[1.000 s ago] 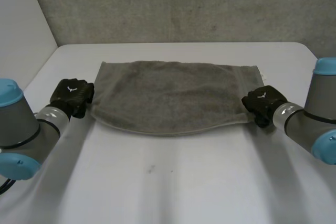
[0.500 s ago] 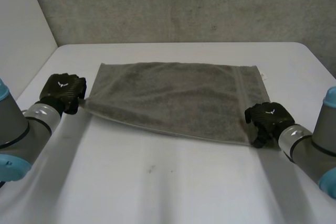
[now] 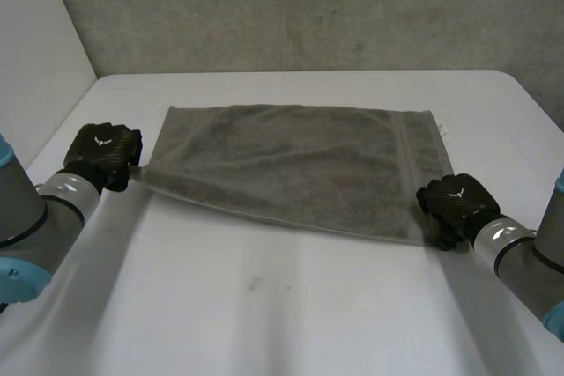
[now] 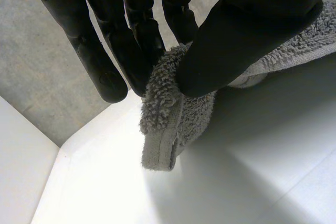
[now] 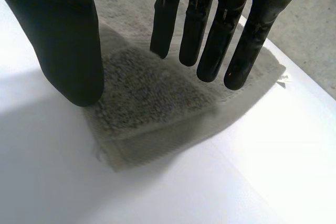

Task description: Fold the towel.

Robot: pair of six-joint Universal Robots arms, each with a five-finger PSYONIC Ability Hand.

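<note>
Towel: soft, limp terry; I'd grip its corners.
Left hand: pinching corner at 9 o'clock.
Right hand: fingers straight, holding nothing, 4 o'clock corner.

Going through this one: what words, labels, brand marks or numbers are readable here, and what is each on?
No words or numbers can be read.
White emblem, no letters: on the back of the left hand, and another on the right hand.
Small white tag at a far corner of the grey terry towel: too small to read.
</note>
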